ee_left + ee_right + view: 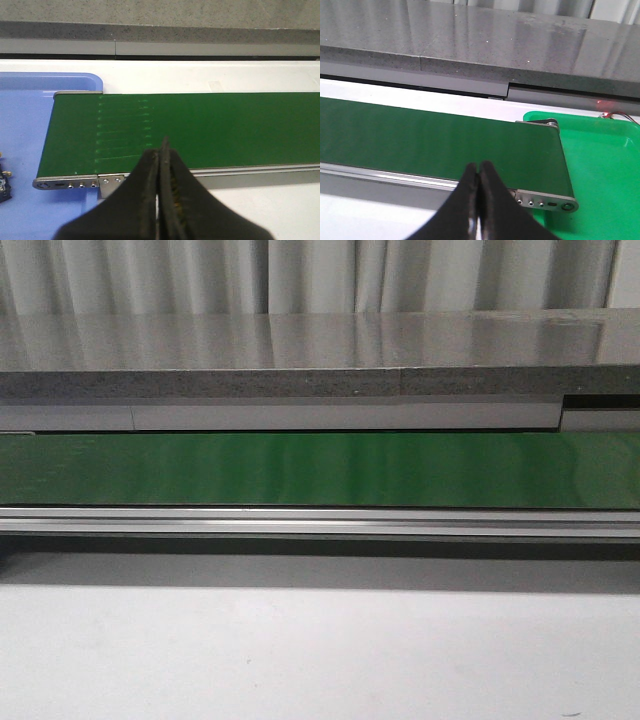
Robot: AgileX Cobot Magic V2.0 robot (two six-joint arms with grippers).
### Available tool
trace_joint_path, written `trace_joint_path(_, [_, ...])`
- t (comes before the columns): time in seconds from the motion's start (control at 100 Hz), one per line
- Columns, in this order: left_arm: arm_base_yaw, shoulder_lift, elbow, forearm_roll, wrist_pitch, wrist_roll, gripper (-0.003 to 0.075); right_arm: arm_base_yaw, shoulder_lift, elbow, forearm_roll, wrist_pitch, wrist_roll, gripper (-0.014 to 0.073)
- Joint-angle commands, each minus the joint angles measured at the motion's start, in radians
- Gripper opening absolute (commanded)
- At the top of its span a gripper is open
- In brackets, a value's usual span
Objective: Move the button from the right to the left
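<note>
No button shows in any view. The green belt (320, 470) runs across the front view with nothing on it, and neither gripper appears there. In the left wrist view my left gripper (162, 147) is shut and empty, hanging over the near rail by the belt's (200, 130) left end. The right wrist view has my right gripper (479, 167) shut and empty, above the near rail close to the belt's (420, 145) right end.
A blue tray (25, 125) lies under the belt's left end, with small dark pieces (3, 177) cut off by the frame edge. A green tray (605, 165) sits under the right end. A grey counter (300, 350) runs behind the belt, and the white table (300, 650) lies in front.
</note>
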Motion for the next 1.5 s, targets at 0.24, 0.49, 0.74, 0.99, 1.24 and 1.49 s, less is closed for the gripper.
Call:
trace_joint_path(0.24, [-0.007,-0.197,0.111,-0.016,-0.125,-0.003,-0.0020,0.001,0.007,-0.024,-0.008,-0.082,-0.007,-0.0067])
trace_joint_path(0.49, [-0.007,-0.311,0.262,0.089,-0.362,-0.012,-0.0020,0.001,0.007,-0.024,-0.008,-0.082,-0.007,-0.0067])
trace_joint_path(0.74, [-0.007,-0.452,0.461,0.216,-0.544,-0.111,-0.0020,0.001,0.007,-0.024,-0.008,-0.082,-0.007,-0.0067])
trace_joint_path(0.99, [0.004,-0.591,0.644,0.244,-0.598,-0.218,-0.0020,0.001,0.007,-0.024,-0.008,-0.082,-0.007,-0.0067])
trace_joint_path(1.24, [0.004,-0.660,0.726,0.246,-0.606,-0.218,-0.0020,0.001,0.007,-0.024,-0.008,-0.083,-0.007,-0.0067])
trace_joint_path(1.49, [0.004,-0.660,0.726,0.244,-0.617,-0.218,-0.0020,0.001,0.007,-0.024,-0.008,-0.083,-0.007,-0.0067])
